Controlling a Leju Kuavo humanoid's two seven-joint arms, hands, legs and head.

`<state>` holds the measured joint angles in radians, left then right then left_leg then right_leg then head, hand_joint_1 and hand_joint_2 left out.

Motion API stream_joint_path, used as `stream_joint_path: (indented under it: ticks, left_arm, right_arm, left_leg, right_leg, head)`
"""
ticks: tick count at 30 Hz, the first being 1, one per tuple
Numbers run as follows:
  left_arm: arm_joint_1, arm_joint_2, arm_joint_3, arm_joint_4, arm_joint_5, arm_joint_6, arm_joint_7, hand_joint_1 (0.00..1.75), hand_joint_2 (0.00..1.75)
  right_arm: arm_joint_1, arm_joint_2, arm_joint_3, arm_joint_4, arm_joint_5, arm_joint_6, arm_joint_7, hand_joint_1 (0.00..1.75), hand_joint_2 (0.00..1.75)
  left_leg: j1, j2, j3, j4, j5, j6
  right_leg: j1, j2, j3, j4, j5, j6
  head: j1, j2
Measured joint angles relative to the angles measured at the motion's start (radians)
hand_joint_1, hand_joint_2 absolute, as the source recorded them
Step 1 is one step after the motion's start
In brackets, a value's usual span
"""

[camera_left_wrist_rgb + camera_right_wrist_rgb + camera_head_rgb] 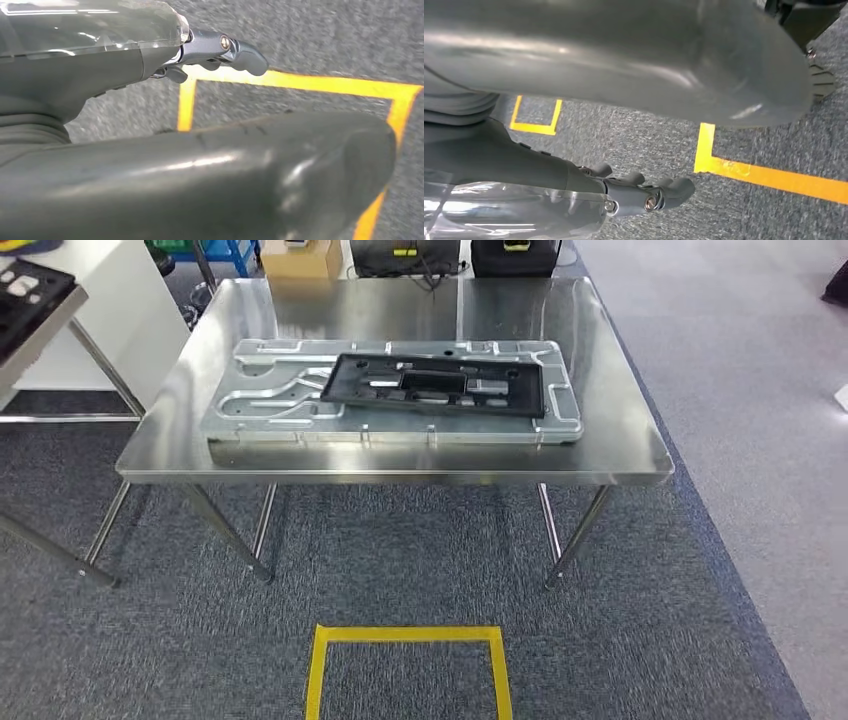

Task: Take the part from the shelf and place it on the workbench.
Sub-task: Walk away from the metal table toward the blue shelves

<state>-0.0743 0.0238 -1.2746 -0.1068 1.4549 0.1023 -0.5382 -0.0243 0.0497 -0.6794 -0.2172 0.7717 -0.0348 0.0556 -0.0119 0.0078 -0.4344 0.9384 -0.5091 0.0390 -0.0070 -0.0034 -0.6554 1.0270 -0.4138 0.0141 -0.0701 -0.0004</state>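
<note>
Grey carpet (420, 570) covers the floor across the lower half of the head view, with a paler strip of floor (740, 370) running down the right side. A steel workbench (180, 455) with a shiny top fills the middle and upper part of that frame, standing on slanted metal legs. On its top lies a large silvery metal plate (255, 410), flat and spread across the centre of the bench. The black part (435, 383) rests on top of that plate, toward its right half, lying flat and slightly skewed. A yellow tape square (408, 635) marks the carpet at the bottom centre of the frame, in front of the bench. At the upper left edge a steel table (110, 300) carries a black tray (25, 290). In the left wrist view the left hand (220, 50) hangs over the carpet and tape, fingers loosely extended and holding nothing. In the right wrist view the right hand (639, 192) likewise hangs with fingers apart, empty.
</note>
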Motion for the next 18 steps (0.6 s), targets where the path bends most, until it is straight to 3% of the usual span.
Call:
stream_joint_path:
  ticks: [3,4,5,6,7,8,10,11,13,14,15,18]
  left_arm:
    - [-0.001,-0.001,-0.007,0.0,-0.001,0.003,0.013,0.0,0.0]
    - [-0.001,-0.001,-0.011,0.0,-0.002,0.003,0.017,0.0,0.0]
    - [-0.002,-0.002,-0.015,0.0,-0.002,0.003,0.02,0.0,0.0]
    - [-0.003,-0.002,-0.019,0.0,-0.003,0.004,0.023,0.0,0.0]
    - [-0.004,-0.003,-0.022,-0.001,-0.003,0.004,0.026,0.0,0.0]
    - [-0.005,-0.004,-0.025,-0.001,-0.003,0.004,0.028,0.0,0.0]
    - [-0.007,-0.005,-0.026,-0.002,-0.003,0.005,0.032,0.0,0.0]
    - [-0.008,-0.006,-0.027,-0.002,-0.003,0.005,0.033,0.0,0.0]
    - [-0.01,-0.006,-0.03,-0.003,-0.003,0.007,0.033,0.0,0.0]
    - [-0.011,-0.005,-0.033,-0.002,-0.003,0.008,0.032,0.0,0.0]
    - [-0.01,-0.005,-0.037,-0.002,-0.004,0.008,0.032,0.0,0.0]
    - [-0.01,-0.005,-0.048,-0.003,-0.004,0.005,0.032,0.0,0.0]
  right_arm:
    - [0.0,0.0,-0.007,0.002,-0.001,0.002,-0.01,0.0,0.0]
    - [-0.001,0.0,-0.01,0.003,-0.002,0.003,-0.013,0.0,0.0]
    - [-0.001,0.0,-0.013,0.004,-0.002,0.003,-0.016,0.0,0.0]
    - [-0.002,0.0,-0.016,0.004,-0.002,0.004,-0.019,0.0,0.0]
    - [-0.003,-0.001,-0.018,0.004,-0.002,0.003,-0.02,0.0,0.0]
    - [-0.005,-0.001,-0.019,0.004,-0.002,0.003,-0.021,0.0,0.0]
    - [-0.008,-0.002,-0.02,0.004,-0.001,0.001,-0.02,0.0,0.0]
    - [-0.009,-0.002,-0.022,0.005,-0.001,0.0,-0.02,0.0,0.0]
    - [-0.009,-0.001,-0.026,0.006,0.0,-0.001,-0.018,0.0,0.0]
    - [-0.009,-0.001,-0.028,0.007,-0.001,0.0,-0.017,0.0,0.0]
    - [-0.009,-0.001,-0.031,0.007,-0.002,0.001,-0.017,0.0,0.0]
    - [-0.008,-0.001,-0.044,0.008,-0.009,0.006,-0.017,0.0,0.0]
  left_leg:
    - [0.002,0.004,-0.046,0.001,0.04,0.01]
    - [0.002,0.004,-0.066,0.006,0.052,0.009]
    - [0.002,0.005,-0.087,0.013,0.063,0.006]
    - [0.003,0.005,-0.11,0.022,0.074,0.004]
    - [0.004,0.006,-0.133,0.034,0.082,0.0]
    - [0.005,0.006,-0.154,0.048,0.089,-0.004]
    - [0.004,0.006,-0.182,0.073,0.099,-0.013]
    - [0.003,0.006,-0.188,0.081,0.105,-0.019]
    - [0.004,0.006,-0.195,0.085,0.118,-0.032]
    - [0.006,0.004,-0.201,0.091,0.11,-0.038]
    - [0.008,0.003,-0.21,0.11,0.083,-0.044]
    - [0.016,0.001,-0.25,0.262,-0.063,-0.059]
  right_leg:
    - [-0.004,0.002,-0.028,0.155,-0.157,0.012]
    - [-0.005,0.002,-0.033,0.215,-0.176,0.016]
    - [-0.006,0.002,-0.028,0.253,-0.168,0.019]
    - [-0.007,0.002,-0.008,0.26,-0.139,0.022]
    - [-0.009,0.002,0.029,0.231,-0.106,0.024]
    - [-0.009,0.001,0.083,0.17,-0.093,0.024]
    - [-0.006,0.002,0.189,0.023,-0.122,0.016]
    - [-0.003,0.003,0.217,-0.022,-0.144,0.009]
    - [-0.001,0.002,0.22,-0.044,-0.147,-0.009]
    - [-0.003,0.0,0.211,-0.044,-0.137,-0.017]
    - [-0.004,-0.003,0.2,-0.044,-0.126,-0.026]
    - [-0.004,-0.008,0.158,-0.043,-0.09,-0.037]
  head:
    - [0.0,0.0]
    - [0.0,0.0]
    - [0.0,0.0]
    - [0.0,0.0]
    - [0.0,0.0]
    - [0.0,0.0]
    - [0.0,0.0]
    - [0.0,0.0]
    - [0.0,0.0]
    - [0.0,0.0]
    - [0.0,0.0]
    - [0.0,0.0]
